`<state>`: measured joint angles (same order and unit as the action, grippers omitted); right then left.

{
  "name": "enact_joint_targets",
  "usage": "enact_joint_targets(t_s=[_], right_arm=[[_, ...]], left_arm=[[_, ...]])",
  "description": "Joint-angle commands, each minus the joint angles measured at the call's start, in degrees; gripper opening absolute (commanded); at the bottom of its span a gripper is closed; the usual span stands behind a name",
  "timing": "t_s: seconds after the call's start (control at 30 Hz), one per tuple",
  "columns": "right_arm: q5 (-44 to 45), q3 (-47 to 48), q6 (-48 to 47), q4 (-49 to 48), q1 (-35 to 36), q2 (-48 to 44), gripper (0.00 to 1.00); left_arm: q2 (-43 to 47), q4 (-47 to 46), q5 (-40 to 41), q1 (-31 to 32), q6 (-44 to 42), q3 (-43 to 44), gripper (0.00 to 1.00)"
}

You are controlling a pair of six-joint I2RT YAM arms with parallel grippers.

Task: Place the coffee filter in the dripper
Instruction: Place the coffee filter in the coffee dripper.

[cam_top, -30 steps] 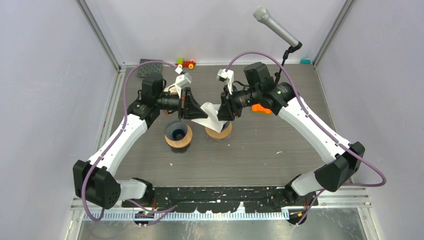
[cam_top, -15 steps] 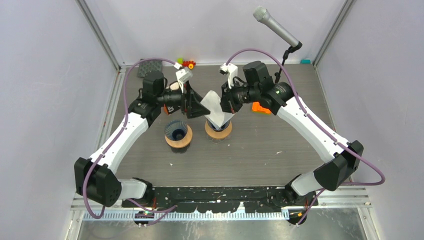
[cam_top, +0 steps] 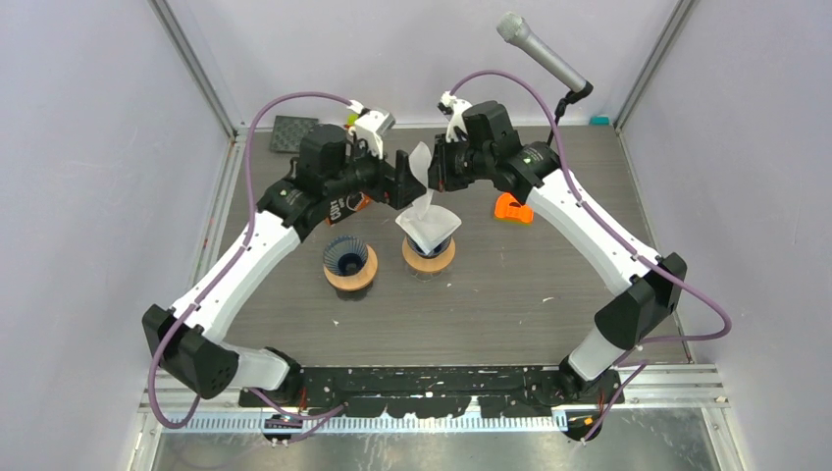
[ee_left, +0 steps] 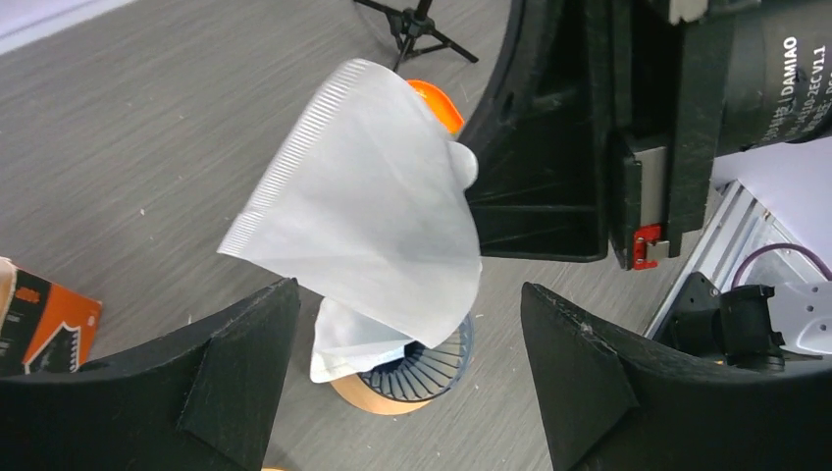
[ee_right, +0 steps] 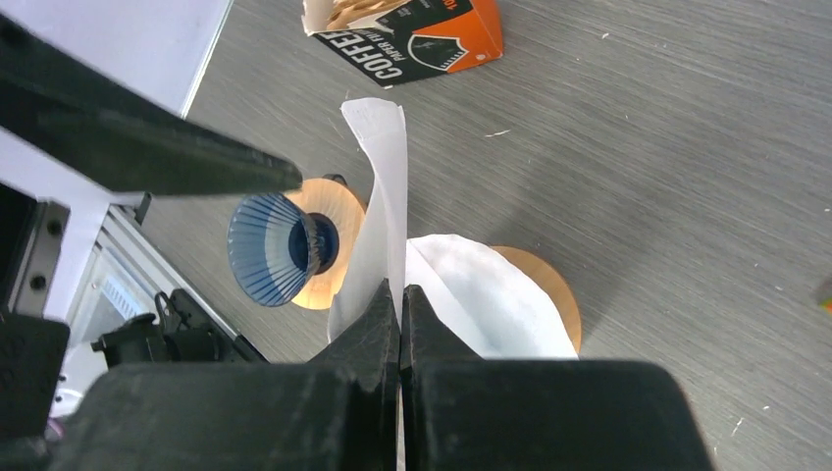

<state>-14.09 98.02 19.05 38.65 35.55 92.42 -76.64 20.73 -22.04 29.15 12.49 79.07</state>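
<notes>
Grey wood-grain tabletop [cam_top: 510,285] lies below. The coffee filter [ee_left: 373,216] hangs in the air just above the dripper [cam_top: 429,259], pinched at one edge by the right tool [ee_right: 400,289], whose jaws are pressed together on the paper. The left tool [ee_left: 404,294] has just let go and stands wide apart beside it. A second white paper [cam_top: 429,228] seems already seated in that dripper. The blue dripper [cam_top: 347,257] alongside looks empty, so the hand-off is done and placing remains.

White filter [cam_top: 429,224] covers most of the dripper [cam_top: 432,261]; coffee box [ee_right: 422,39] cropped
</notes>
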Motion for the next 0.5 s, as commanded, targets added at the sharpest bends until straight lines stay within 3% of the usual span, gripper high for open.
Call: enact_joint_targets(t_s=[0.0, 0.47], right_arm=[[2.8, 3.0, 4.7, -1.4, 0.4, -0.3, 0.01], [3.0, 2.3, 4.9, -1.9, 0.4, -0.3, 0.01]], left_arm=[[-1.1, 3.1, 5.7, 1.9, 1.5, 2.9, 0.84], [-5.7, 3.5, 9.2, 5.6, -2.1, 6.6, 0.80]])
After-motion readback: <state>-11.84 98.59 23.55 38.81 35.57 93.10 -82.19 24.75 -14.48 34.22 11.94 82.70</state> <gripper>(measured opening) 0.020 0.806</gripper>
